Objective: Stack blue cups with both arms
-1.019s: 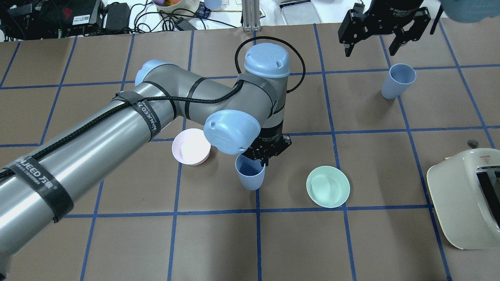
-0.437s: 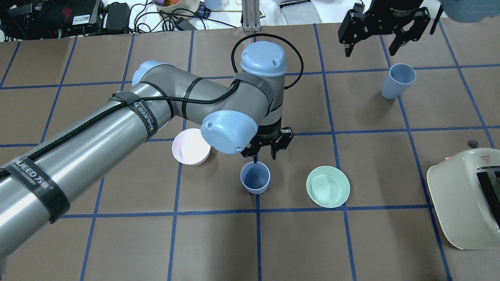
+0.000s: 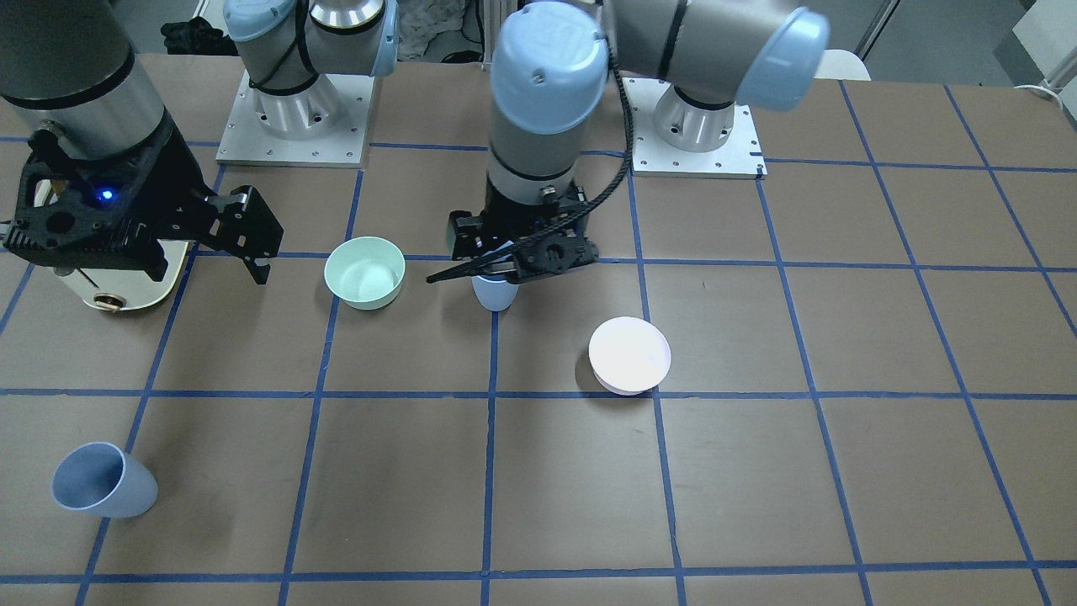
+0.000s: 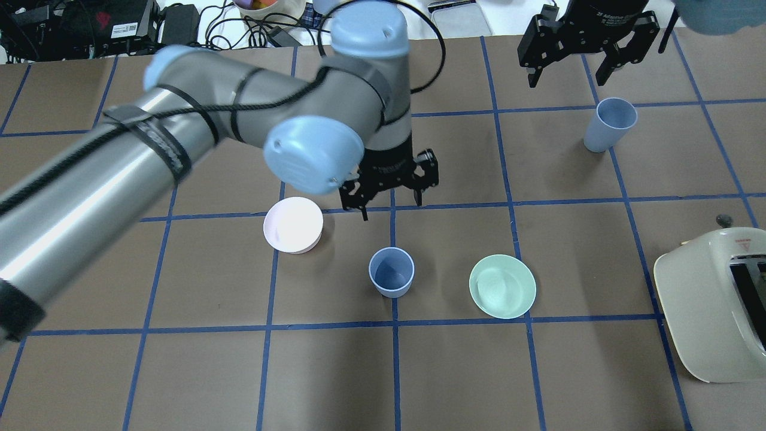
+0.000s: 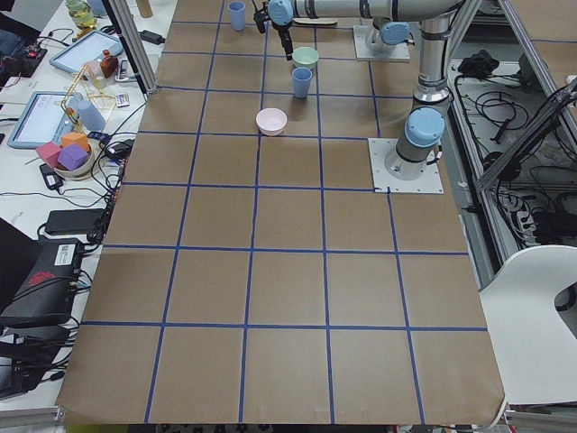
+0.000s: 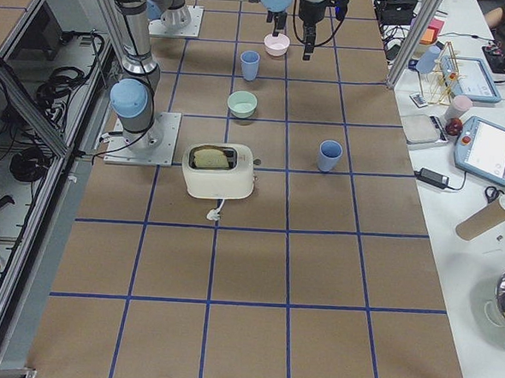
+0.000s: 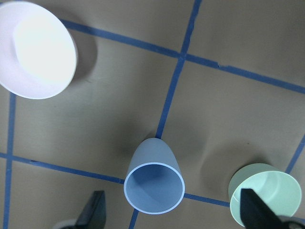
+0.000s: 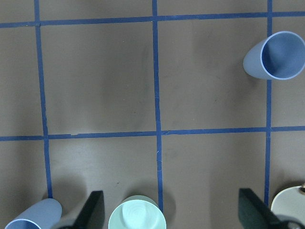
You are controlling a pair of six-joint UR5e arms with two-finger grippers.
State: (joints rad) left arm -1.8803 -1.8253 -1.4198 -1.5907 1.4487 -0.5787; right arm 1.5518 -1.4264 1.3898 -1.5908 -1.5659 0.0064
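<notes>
The middle cup (image 4: pixel 391 272) and the far cup (image 4: pixel 610 124) are both showing matte pale blue. The pink bowl (image 4: pixel 293 225) is gleaming pale, almost white; the green bowl (image 4: pixel 502 286) is showing mint. Blue tape lines are gridding the brown table (image 4: pixel 329 371). The toaster (image 4: pixel 694 311) is showing cream.

Not much is reading clearly from where I am standing. Small white lettering is showing on the body of the black two-finger right gripper (image 4: pixel 567 75), just above its spread fingers, and seems to begin "2F Adaptive". A red warning mark on the cream plastic toaster (image 4: pixel 700 287) and a white barcode sticker (image 4: pixel 124 27) on a black box (image 4: pixel 90 27), both well away from either gripper's fingers, are too small to read.
</notes>
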